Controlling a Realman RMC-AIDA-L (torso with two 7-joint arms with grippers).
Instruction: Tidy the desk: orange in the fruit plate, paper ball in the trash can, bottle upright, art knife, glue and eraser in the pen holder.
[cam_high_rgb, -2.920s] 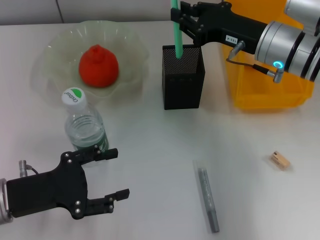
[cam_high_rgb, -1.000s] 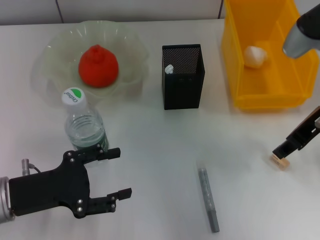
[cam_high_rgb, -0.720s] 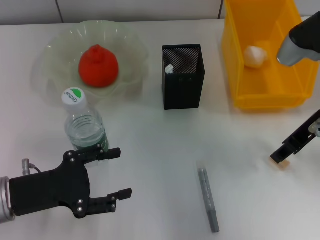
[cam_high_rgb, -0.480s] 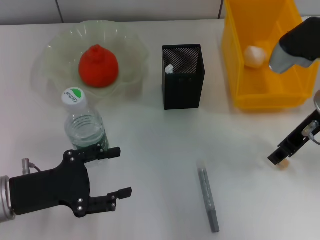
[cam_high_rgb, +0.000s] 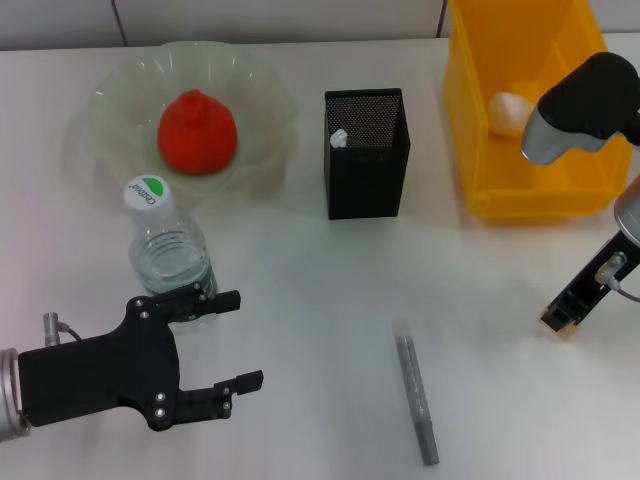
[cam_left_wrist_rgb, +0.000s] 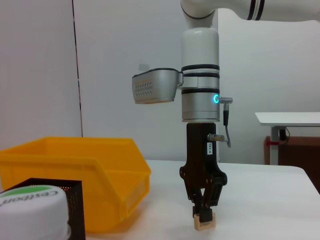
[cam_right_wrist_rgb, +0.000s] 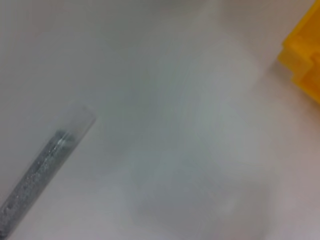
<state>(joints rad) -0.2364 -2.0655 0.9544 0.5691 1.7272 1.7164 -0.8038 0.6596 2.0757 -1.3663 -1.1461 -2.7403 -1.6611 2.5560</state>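
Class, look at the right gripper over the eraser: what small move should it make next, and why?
Probably close the fingers on the eraser and lift. The right gripper stands upright right over the block on the table, fingertips at its sides, and the pen holder waits. The left gripper rests open beside the bottle.

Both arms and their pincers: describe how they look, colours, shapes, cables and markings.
The right arm is silver-white with black bands and a glowing cyan ring; a grey vented box juts from its side. Below hangs a black body with a small white label, a thin grey cable, and the black right pincer. The left pincer is matte black, blocky, dotted with silver screws, on a silver wrist with a metal plug.
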